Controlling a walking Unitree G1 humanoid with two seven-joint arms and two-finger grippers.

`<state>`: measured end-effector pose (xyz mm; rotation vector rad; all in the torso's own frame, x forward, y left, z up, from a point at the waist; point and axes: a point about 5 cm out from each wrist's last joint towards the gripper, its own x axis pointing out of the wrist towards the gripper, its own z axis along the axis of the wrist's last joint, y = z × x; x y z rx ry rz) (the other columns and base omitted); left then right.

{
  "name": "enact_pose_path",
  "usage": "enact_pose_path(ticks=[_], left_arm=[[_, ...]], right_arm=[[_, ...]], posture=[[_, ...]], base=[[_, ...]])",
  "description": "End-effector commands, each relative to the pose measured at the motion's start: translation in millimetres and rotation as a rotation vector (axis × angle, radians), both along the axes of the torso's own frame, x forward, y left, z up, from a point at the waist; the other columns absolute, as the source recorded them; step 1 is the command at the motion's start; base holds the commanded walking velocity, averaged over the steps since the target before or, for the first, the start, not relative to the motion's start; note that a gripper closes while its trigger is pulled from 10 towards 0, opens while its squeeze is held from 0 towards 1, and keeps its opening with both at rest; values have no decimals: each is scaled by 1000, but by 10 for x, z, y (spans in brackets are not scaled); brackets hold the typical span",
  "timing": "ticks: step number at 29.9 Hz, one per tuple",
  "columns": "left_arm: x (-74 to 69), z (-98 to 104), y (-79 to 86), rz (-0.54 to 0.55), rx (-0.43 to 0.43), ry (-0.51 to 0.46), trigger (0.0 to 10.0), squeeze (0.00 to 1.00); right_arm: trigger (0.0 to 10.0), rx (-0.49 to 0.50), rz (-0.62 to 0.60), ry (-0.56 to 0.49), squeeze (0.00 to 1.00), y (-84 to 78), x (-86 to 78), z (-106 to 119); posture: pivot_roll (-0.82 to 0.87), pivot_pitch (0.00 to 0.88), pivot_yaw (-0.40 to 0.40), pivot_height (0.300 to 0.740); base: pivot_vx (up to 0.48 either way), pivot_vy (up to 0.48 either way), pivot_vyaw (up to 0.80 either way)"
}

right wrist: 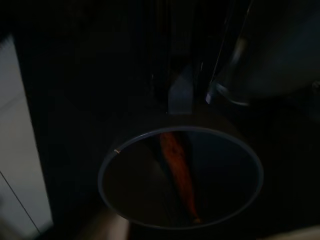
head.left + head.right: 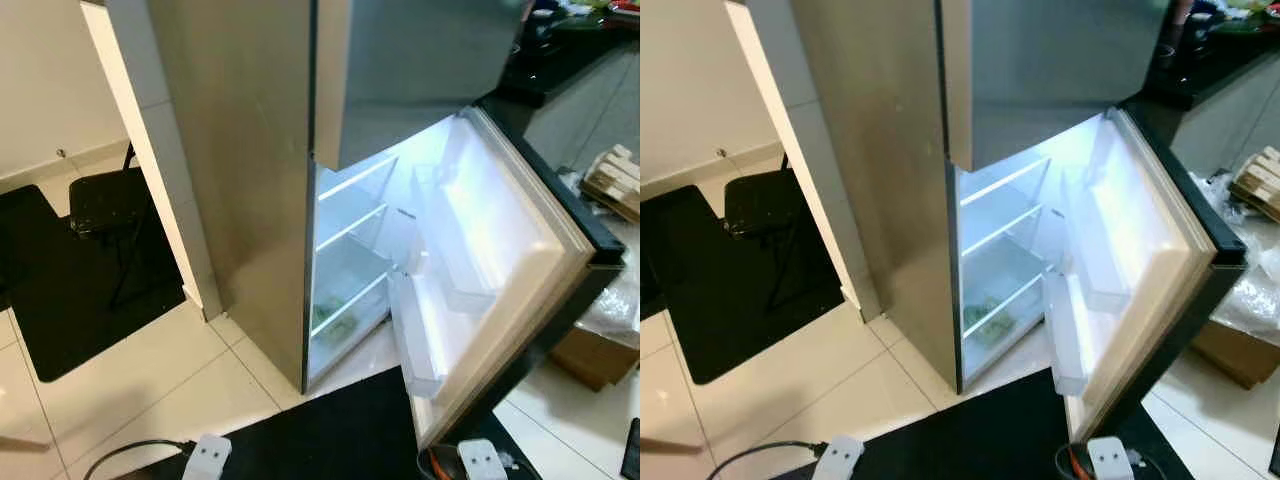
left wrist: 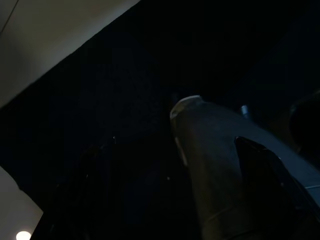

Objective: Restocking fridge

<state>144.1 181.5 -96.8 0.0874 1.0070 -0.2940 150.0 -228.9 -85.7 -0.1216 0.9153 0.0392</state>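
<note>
Fridge (image 2: 260, 200) stands ahead, its lower door (image 2: 520, 270) swung wide open, shelves lit; greens (image 2: 988, 322) sit low inside; right wrist view shows a round container (image 1: 180, 180) holding something orange; grip on either gripper, can't tell.

Open fridge (image 2: 250, 180) upper shelves (image 2: 350, 225) bare, reachable between cabinet edge and swung-out door (image 2: 510, 260).

One fridge (image 2: 250, 180) with one open door (image 2: 520, 270), three glass shelves (image 2: 350, 215), two door bins (image 2: 415, 340). One black chair (image 2: 105, 205) at nine o'clock. One cardboard box (image 2: 595, 355) at four o'clock.
</note>
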Motion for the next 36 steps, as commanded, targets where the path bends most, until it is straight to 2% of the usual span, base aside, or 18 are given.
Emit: enact_pose_path(ticks=[1,13,23,27,29,30,32,33,36], left_arm=[[-73,-29,16,0,4,33,10000,0],[-41,-16,15,4,-2,20,10000,0],[-3,-3,-4,8,-10,6,10000,0],[-4,-3,-4,6,-8,6,10000,0],[-6,-5,-7,4,-8,8,10000,0],[-6,-5,-7,4,-8,8,10000,0],[-8,-6,-14,2,-10,10,10000,0],[-8,-6,-14,2,-10,10,10000,0],[-6,-6,-22,3,-13,10,10000,0]], right_arm=[[10000,-2,-14,-12,0,-39,-23,6],[10000,0,5,-36,0,-16,38,30],[10000,6,64,-78,0,23,139,78],[10000,-1,96,-122,0,27,254,140],[10000,-2,124,-185,0,41,413,230],[10000,-2,124,-185,0,41,413,230],[10000,2,135,-259,0,48,581,340],[10000,2,135,-259,0,48,581,340],[10000,6,130,-337,0,37,745,464]], posture=[[61,9,1,740],[63,13,2,740],[60,10,1,740],[59,8,1,740],[59,5,0,740],[59,5,0,740],[58,4,-2,740],[58,4,-2,740],[58,4,-3,740]], base=[[274,0,0],[269,0,0],[0,0,0],[0,0,0],[0,0,0],[0,0,0],[0,0,0],[0,0,0],[0,0,0]])
